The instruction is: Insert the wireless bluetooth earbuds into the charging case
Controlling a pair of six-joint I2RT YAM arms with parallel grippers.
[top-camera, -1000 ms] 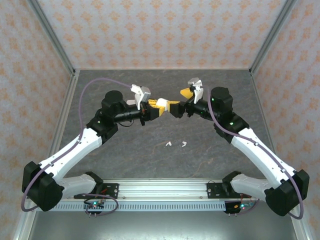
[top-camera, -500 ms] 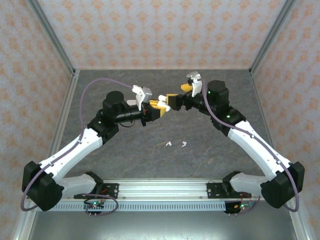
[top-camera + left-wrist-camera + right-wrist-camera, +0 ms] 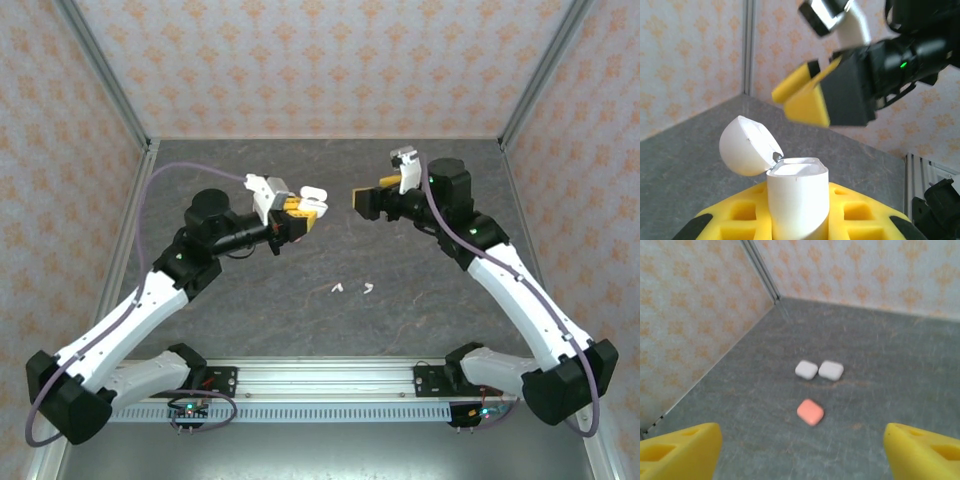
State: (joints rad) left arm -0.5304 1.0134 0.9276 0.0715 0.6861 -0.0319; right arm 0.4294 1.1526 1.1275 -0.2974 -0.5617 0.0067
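The left hand (image 3: 297, 211) clamps the charging case (image 3: 797, 197), long axis along its fingers (image 3: 735, 217), lid (image 3: 746, 146) flipped back, mouth facing up, the right hand (image 3: 363, 199) spread and empty; two earbuds (image 3: 338, 288) lie on the tabletop (image 3: 300, 330) below, between the hands.

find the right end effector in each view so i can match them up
top external: right end effector just right of centre, pointing toward the left arm.
left wrist: right end effector upper middle, over the open charging case.
right wrist: right end effector at the bottom, yellow fingers in both corners.
shared landmark: the grey table.
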